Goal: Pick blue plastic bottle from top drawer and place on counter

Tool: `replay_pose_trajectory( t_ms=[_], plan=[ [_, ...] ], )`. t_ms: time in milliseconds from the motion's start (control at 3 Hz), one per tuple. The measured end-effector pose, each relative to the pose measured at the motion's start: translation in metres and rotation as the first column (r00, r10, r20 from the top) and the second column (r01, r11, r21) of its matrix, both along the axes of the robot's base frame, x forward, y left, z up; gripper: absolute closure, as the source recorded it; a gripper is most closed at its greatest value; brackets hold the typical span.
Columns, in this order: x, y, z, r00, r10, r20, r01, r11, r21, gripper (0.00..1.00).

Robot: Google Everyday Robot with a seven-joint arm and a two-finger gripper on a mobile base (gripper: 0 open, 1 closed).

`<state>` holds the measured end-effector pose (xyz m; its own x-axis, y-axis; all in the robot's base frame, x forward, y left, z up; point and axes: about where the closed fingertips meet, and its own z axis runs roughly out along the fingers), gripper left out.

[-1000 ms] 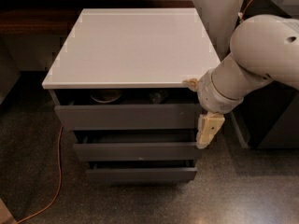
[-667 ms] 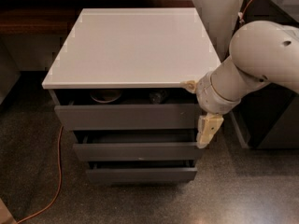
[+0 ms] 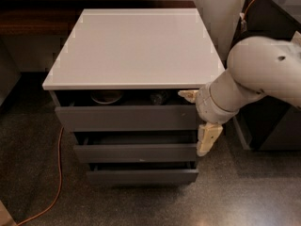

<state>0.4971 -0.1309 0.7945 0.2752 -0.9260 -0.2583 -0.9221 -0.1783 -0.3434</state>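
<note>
Just gripper [image 3: 196, 123] beside top drawer [image 3: 126, 118].

**Top drawer [image 3: 127, 117] stood ajar beneath counter [image 3: 131, 46]**

The counter capped three grey drawers standing on a dark speckled floor [image 3: 235, 197], where an orange cable [image 3: 57, 173] lay at left. The gripper [image 3: 194, 122], fingers [image 3: 208, 139] spread, hung at the top drawer's right end.

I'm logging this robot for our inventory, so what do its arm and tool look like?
The arm is bulky, rounded and smooth, pale grey-white, narrowing to a ringed wrist. Its tool, beside the top drawer's right front corner, is cream-yellow. No cables show on the arm.
</note>
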Motion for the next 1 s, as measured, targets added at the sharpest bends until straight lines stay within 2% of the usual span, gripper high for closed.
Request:
replay_pose_trajectory(
  t_ms=[333,1000],
  plan=[
    [0.003,0.006,-0.022,0.9995,0.027,0.017,-0.027,1.0,0.009,0.0],
    [0.053,0.019,-0.061,0.9936,0.072,0.087,-0.075,0.997,0.033,0.0]
  ],
)
